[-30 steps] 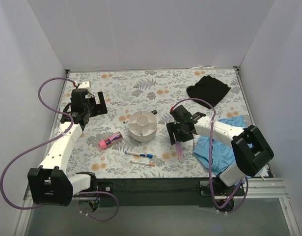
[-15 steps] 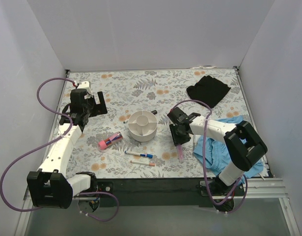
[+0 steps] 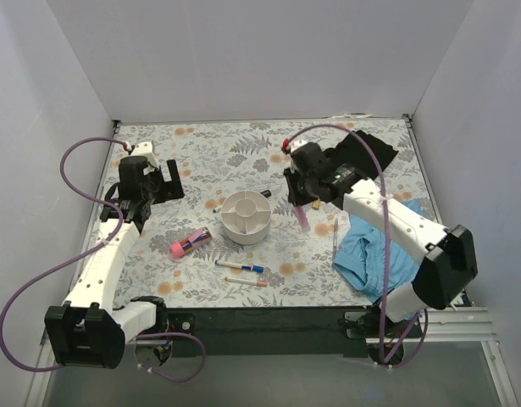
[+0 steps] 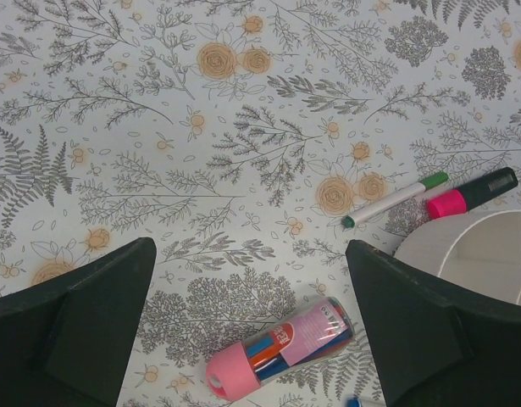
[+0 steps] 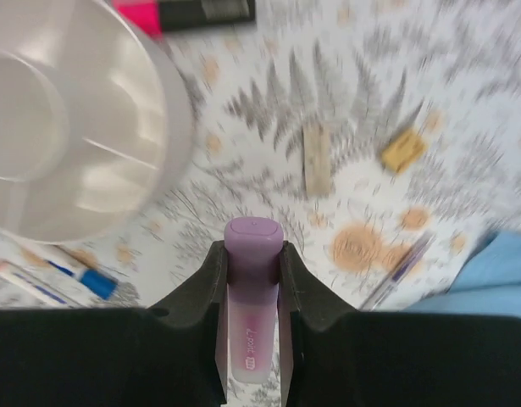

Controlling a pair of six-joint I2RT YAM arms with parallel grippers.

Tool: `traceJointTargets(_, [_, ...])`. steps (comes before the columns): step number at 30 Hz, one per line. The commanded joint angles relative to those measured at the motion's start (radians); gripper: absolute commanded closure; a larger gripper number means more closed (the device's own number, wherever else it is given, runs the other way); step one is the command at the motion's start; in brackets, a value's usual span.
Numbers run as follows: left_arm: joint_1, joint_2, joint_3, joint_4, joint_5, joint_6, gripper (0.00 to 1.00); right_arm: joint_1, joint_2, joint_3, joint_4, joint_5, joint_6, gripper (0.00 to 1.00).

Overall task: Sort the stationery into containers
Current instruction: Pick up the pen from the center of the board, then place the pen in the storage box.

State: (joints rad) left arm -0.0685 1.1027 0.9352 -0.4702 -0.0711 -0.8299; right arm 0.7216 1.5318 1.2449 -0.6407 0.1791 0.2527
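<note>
The round white organiser (image 3: 246,216) stands mid-table; it also shows in the right wrist view (image 5: 65,127). My right gripper (image 3: 299,197) is shut on the pale pink pen (image 3: 303,217) and holds it off the table just right of the organiser. In the right wrist view the gripper (image 5: 253,253) clamps the pen (image 5: 252,339) below its purple cap. My left gripper (image 3: 150,182) is open and empty at the far left, above the table (image 4: 250,246). The stubby pink case (image 4: 281,348) lies between its fingers' line of view.
A blue-capped marker (image 3: 241,266) and a red-capped marker (image 3: 246,281) lie in front of the organiser. A green-capped pen (image 4: 394,199) and a pink-and-black highlighter (image 4: 470,193) lie behind it. Two tan blocks (image 5: 316,159) and a thin pen (image 3: 335,233) lie near the blue cloth (image 3: 374,254). The black cloth (image 3: 366,153) lies at the far right.
My right gripper has closed on the pale pink pen, lifted it off the table by the blue cloth and carried it back, to beside the organiser. The left arm has barely moved.
</note>
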Motion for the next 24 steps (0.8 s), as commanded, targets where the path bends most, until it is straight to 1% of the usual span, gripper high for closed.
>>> traceJointTargets(1, [0.004, -0.053, -0.018, -0.004, -0.004, 0.009, 0.02, 0.004, -0.11, 0.192, 0.094, -0.03, -0.115, 0.99])
traceJointTargets(2, [0.003, -0.055, -0.022, -0.002, -0.004, 0.005, 0.02, 0.009, -0.133, 0.189, 0.14, -0.05, -0.119, 0.99])
traceJointTargets(3, [0.003, -0.056, -0.029, 0.001, -0.007, 0.0, 0.02, 0.013, -0.145, 0.162, 0.264, -0.076, -0.136, 0.99])
traceJointTargets(5, [0.003, -0.066, -0.05, 0.016, -0.021, -0.017, 0.02, 0.053, -0.186, 0.11, 0.417, -0.076, -0.165, 0.99])
traceJointTargets(6, [0.003, -0.073, -0.059, 0.025, -0.032, -0.021, 0.02, 0.07, -0.196, 0.053, 0.549, -0.084, -0.197, 0.99])
traceJointTargets(7, [0.003, -0.098, -0.09, 0.063, -0.038, -0.023, 0.02, 0.106, -0.2, 0.032, 0.625, -0.087, -0.217, 0.99])
traceJointTargets(9, [0.004, -0.125, -0.117, 0.105, -0.051, -0.023, 0.02, 0.14, -0.199, -0.036, 0.752, -0.09, -0.243, 0.99])
traceJointTargets(10, [0.003, -0.148, -0.139, 0.143, -0.052, -0.023, 0.02, 0.168, -0.194, -0.057, 0.877, -0.099, -0.28, 0.99])
traceJointTargets(12, [0.004, -0.158, -0.151, 0.169, -0.041, -0.011, 0.02, 0.19, -0.174, -0.093, 1.002, -0.119, -0.322, 0.99])
traceJointTargets(13, [0.003, -0.158, -0.154, 0.18, -0.032, -0.006, 0.02, 0.202, -0.165, -0.122, 1.103, -0.128, -0.348, 0.99])
traceJointTargets(15, [0.003, -0.135, -0.153, 0.182, -0.035, 0.0, 0.02, 0.208, -0.13, -0.127, 1.162, -0.145, -0.363, 0.99])
traceJointTargets(18, [0.003, -0.106, -0.142, 0.18, -0.056, -0.002, 0.02, 0.214, -0.114, -0.136, 1.205, -0.144, -0.365, 0.99])
traceJointTargets(24, [0.003, -0.083, -0.133, 0.199, -0.064, 0.009, 0.02, 0.21, -0.111, -0.205, 1.269, -0.075, -0.377, 0.99])
